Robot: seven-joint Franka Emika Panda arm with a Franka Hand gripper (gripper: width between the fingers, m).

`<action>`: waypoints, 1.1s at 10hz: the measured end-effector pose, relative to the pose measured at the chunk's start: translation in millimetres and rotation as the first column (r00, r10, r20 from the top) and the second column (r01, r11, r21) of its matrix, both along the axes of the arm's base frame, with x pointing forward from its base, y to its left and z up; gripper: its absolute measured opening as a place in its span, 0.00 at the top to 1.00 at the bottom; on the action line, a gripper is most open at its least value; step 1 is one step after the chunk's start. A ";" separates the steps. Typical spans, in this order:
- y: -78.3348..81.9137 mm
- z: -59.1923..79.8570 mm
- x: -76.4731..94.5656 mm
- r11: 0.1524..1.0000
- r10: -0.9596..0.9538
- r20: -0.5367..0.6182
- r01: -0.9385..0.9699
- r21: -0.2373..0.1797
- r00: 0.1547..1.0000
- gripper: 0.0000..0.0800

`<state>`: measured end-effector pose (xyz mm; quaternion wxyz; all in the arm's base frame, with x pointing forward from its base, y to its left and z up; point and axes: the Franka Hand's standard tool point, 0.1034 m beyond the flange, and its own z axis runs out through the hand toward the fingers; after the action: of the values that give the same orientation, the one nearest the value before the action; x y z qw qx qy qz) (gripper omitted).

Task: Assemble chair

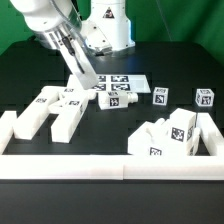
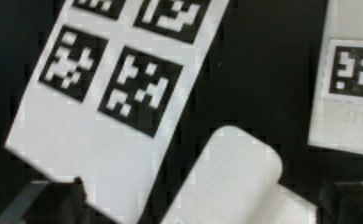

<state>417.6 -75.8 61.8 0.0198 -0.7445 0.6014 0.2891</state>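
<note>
- Where the exterior view's left edge begins, a low white border wall (image 1: 14,128) bounds the black table (image 1: 180,70) and turns to run along its front.
- Chair pieces lie unassembled. The left group (image 1: 55,108), chunky white bars and blocks with square tags, lies close together just inside the wall.
- An arm (image 1: 60,35) slants down from the upper left. Its gripper (image 1: 88,82) hangs low over the end of the marker board (image 1: 128,80) nearer the exterior view's left.
- The fingers are spread. The wrist view shows them at its lower corners, a rounded white piece (image 2: 231,180) close beside the tagged board, and a tagged white block at the right edge.
- A tagged block (image 1: 112,99) lies just in front of the marker board.
- Two small cubes (image 1: 160,97) and (image 1: 205,98) stand apart from each other.
- The right group (image 1: 170,135) of tagged blocks sits against the front wall.
</note>
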 end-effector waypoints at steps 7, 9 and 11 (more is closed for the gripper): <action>3.1 -3.1 4.7 0.994 -0.111 0.052 0.111 0.001 0.993 0.19; 11.2 1.0 6.4 0.991 -0.131 0.088 0.131 0.005 0.987 0.19; 9.4 -1.5 4.4 0.991 -0.132 0.081 0.132 0.004 0.988 0.19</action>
<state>422.1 -66.4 60.2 0.0629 -0.7143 0.6481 0.2564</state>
